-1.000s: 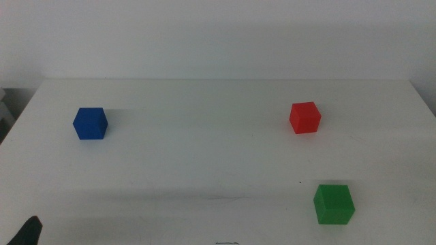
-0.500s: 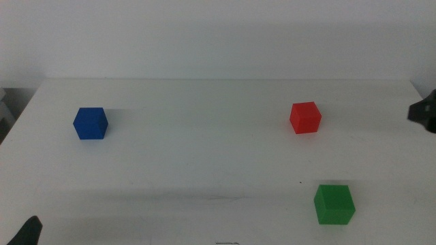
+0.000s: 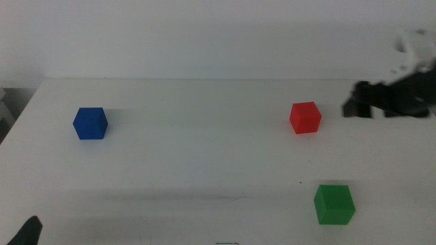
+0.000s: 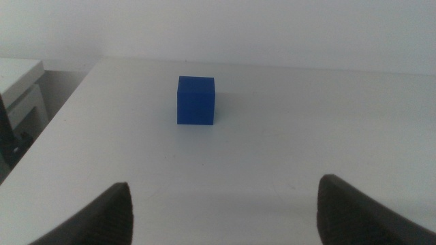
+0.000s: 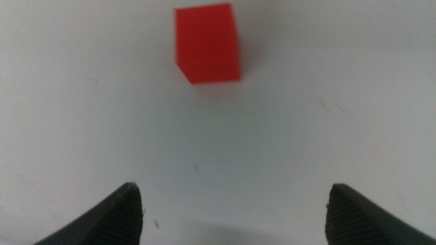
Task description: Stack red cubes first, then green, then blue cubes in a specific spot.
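The red cube (image 3: 305, 117) sits on the white table's right half. My right gripper (image 3: 355, 105) hovers just to its right, a short gap away, jaws open and holding nothing. In the right wrist view the red cube (image 5: 207, 43) lies ahead of the wide-apart jaws. The green cube (image 3: 334, 203) rests near the front edge, right of centre. The blue cube (image 3: 90, 123) stands at the far left. My left gripper (image 3: 28, 233) waits at the bottom left corner; its wrist view shows the blue cube (image 4: 195, 100) well ahead of its open jaws. The specific spot carries no mark.
The white table (image 3: 204, 156) ends at a pale wall behind. A white ledge (image 4: 17, 78) stands beyond the table's left edge.
My right arm has come in from the right edge and moved left toward the red cube. The cubes and the left gripper have stayed put.
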`<state>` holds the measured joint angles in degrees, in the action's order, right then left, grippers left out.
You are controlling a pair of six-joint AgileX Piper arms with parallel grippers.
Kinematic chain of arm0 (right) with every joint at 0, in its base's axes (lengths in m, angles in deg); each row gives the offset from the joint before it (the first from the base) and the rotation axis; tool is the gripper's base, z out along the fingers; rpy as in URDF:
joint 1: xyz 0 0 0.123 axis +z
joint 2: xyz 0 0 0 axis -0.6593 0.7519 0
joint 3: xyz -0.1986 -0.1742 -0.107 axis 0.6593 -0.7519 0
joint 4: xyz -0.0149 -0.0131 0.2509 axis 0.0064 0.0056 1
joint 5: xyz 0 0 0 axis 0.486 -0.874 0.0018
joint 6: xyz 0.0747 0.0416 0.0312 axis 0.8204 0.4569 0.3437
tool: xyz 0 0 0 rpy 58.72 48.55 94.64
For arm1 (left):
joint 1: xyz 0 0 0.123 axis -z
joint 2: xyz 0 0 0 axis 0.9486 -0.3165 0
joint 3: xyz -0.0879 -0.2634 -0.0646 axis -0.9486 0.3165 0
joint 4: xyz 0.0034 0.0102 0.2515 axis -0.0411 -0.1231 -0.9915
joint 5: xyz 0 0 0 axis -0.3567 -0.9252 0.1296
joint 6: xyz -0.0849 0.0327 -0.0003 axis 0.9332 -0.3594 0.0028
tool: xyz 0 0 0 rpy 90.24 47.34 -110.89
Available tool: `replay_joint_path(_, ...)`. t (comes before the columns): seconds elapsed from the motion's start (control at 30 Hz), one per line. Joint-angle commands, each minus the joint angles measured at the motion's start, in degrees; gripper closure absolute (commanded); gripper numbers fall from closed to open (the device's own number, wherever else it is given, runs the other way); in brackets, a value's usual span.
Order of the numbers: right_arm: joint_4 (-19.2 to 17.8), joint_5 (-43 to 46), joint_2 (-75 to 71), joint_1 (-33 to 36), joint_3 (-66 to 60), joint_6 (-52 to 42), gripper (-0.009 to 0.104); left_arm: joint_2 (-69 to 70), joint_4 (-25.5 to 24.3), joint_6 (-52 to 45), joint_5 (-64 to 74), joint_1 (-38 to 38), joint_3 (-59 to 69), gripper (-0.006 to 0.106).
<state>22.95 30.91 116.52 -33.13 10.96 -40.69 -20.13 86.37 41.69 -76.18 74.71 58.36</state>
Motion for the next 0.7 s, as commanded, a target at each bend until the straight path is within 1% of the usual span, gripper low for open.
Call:
replay_joint_path(0.0, -3.4, 0.6, 2.7, 2.7, 6.7, 2.7, 0.003, 1.2, 0.2, 0.7, -4.2, 0.1, -0.2, 0.010)
replay_joint_path(0.1, -5.8, -2.6, 9.3, 4.5, 14.1, 5.7, 0.003, 1.2, 0.2, 0.7, -4.2, 0.1, -0.2, 0.010)
replay_joint_path(0.23, -7.5, -6.4, 18.4, 5.4, 24.4, 7.1, 0.003, 1.2, 0.2, 0.7, -4.2, 0.1, -0.2, 0.010)
replay_joint_path(0.5, -8.9, -7.7, 32.9, 5.4, 39.6, 6.6, 0.003, 1.2, 0.2, 0.7, -4.2, 0.1, -0.2, 0.010)
replay_joint_path(0.67, -9.4, -7.5, 38.5, 5.4, 43.0, 6.6, 0.004, 1.2, 0.2, 0.7, -4.2, 0.1, -0.2, 0.010)
